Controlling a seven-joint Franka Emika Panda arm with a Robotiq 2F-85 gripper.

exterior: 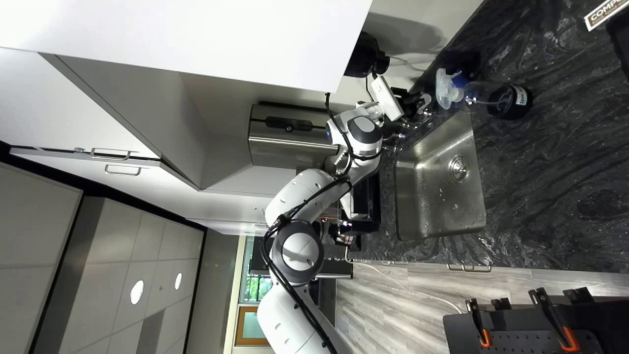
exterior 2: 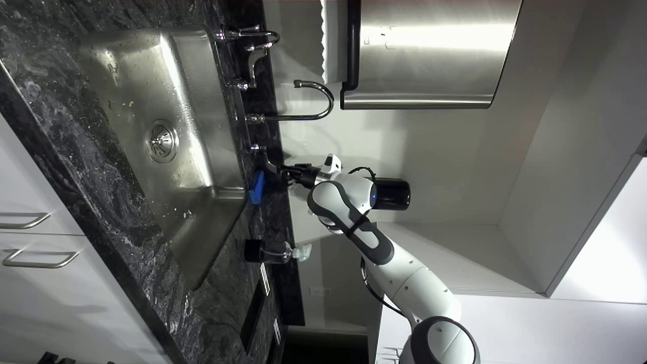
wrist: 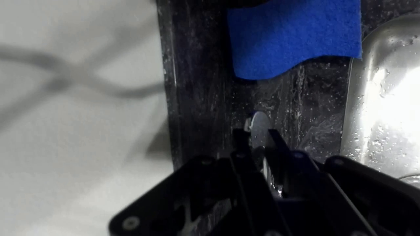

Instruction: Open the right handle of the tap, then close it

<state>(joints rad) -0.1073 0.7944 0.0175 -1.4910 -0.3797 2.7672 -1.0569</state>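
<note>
The tap's curved chrome spout (exterior 2: 295, 118) rises at the back edge of the steel basin (exterior 2: 151, 91) in an exterior view. Its right handle (exterior 2: 271, 165) is a flat chrome lever on the side by the blue sponge. The left handle (exterior 2: 253, 68) is on the far side of the spout. My gripper (exterior 2: 284, 174) reaches in from the wall side at the right handle's free end. In the wrist view, the fingers (wrist: 258, 135) are close together, one on each side of the right handle (wrist: 261, 126), apparently touching it. The handle's lower part is mostly hidden by the fingers.
A blue sponge (wrist: 295, 36) lies beside the handle near the basin corner. A spray bottle (exterior: 491, 98) stands farther along the counter. A black wall dispenser (exterior 2: 394, 194) is beside the wrist. A steel towel dispenser (exterior 2: 434, 55) hangs above. A small second faucet (exterior 2: 252, 34) stands by the basin.
</note>
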